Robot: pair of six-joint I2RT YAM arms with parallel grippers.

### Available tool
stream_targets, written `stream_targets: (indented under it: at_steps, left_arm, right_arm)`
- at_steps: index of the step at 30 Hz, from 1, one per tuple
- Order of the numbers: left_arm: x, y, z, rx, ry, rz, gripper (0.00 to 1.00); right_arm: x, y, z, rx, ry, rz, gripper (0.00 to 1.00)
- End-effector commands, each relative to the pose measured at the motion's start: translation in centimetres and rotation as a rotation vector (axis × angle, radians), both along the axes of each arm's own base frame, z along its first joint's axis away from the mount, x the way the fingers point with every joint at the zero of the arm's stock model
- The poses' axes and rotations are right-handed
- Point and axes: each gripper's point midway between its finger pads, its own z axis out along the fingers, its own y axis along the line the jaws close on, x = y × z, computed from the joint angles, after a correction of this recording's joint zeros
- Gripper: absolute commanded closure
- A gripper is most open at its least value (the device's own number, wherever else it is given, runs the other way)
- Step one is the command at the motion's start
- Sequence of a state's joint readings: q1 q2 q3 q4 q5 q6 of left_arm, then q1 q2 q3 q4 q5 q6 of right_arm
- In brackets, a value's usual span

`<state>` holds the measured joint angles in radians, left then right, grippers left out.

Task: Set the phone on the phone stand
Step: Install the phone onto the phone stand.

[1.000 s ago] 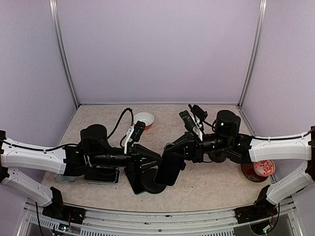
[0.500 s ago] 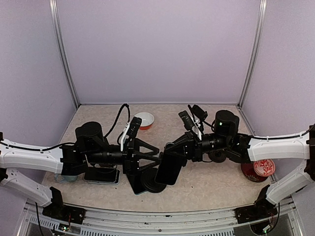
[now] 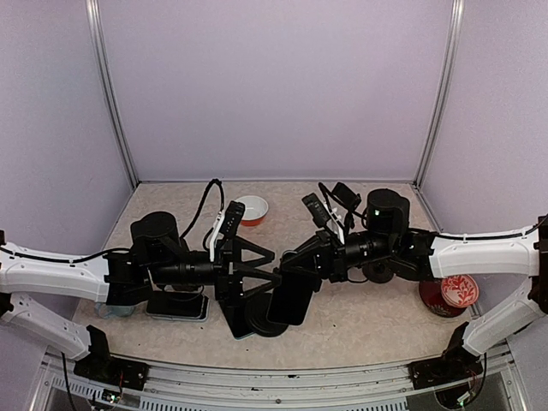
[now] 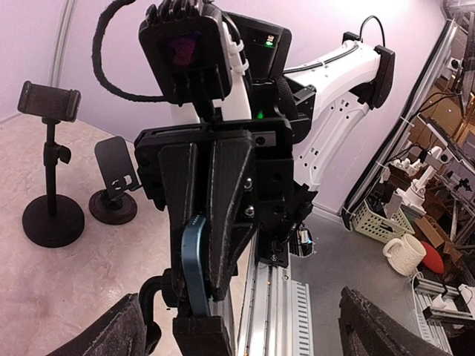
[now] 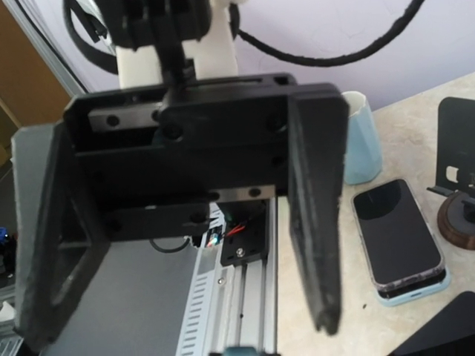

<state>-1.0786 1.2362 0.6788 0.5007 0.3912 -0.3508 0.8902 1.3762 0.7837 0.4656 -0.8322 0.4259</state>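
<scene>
The phone (image 3: 295,295), dark with a blue edge, hangs upright in the middle of the table, and my right gripper (image 3: 289,267) is shut on its upper part. In the left wrist view the phone (image 4: 194,256) shows edge on between the right gripper's fingers (image 4: 226,208). The phone's lower end meets a black block (image 4: 200,337), apparently part of the phone stand (image 3: 267,325), whose round black base sits just below. My left gripper (image 3: 272,267) faces the phone from the left, open wide with nothing between its fingers (image 4: 111,334).
Two stacked phones (image 5: 397,237) lie beside a light blue cup (image 5: 360,141). Other stands (image 4: 52,178) (image 4: 115,185) rise at the right. A white bowl (image 3: 250,208) sits at the back, a red bowl (image 3: 458,291) at the right. The metal rail (image 4: 286,311) marks the near edge.
My left gripper has gone from nearly shut to wide open and has risen a little. The right gripper has kept its hold on the phone and shifted slightly left.
</scene>
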Motion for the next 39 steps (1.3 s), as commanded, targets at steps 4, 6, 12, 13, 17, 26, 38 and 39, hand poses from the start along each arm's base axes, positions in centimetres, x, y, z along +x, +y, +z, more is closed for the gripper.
stream_targets:
  at_steps: [4, 6, 12, 13, 17, 26, 38, 39]
  left_arm:
    - [0.4, 0.9, 1.8, -0.047, -0.029, 0.046, 0.11]
    - [0.6, 1.3, 1.9, -0.052, -0.030, 0.069, 0.11]
    - [1.0, 2.7, 2.1, -0.069, -0.031, 0.131, 0.11]
    - [1.1, 3.0, 2.2, -0.073, -0.032, 0.142, 0.11]
    - [1.3, 3.7, 2.0, -0.078, -0.031, 0.169, 0.11]
    - [1.5, 4.4, 1.6, -0.084, -0.034, 0.199, 0.11]
    - [1.5, 4.5, 1.3, -0.091, -0.002, 0.200, 0.11]
    - [1.5, 4.5, 1.3, -0.090, -0.002, 0.203, 0.11]
  right_arm:
    - [0.0, 1.3, -0.4, -0.093, 0.017, -0.054, 0.94]
    - [0.0, 1.8, -0.4, -0.114, 0.003, -0.068, 0.93]
    - [-0.1, 3.1, -0.3, -0.145, -0.010, -0.099, 0.91]
    - [0.3, 3.3, -0.4, -0.158, -0.010, -0.122, 0.91]
    - [2.1, 3.2, -0.4, -0.196, -0.021, -0.233, 0.93]
    - [4.1, 0.9, 4.2, -0.146, -0.108, -0.400, 0.93]
    - [4.9, 0.3, 4.2, -0.146, -0.099, -0.442, 0.91]
    - [4.9, 0.3, 4.1, -0.147, -0.097, -0.439, 0.89]
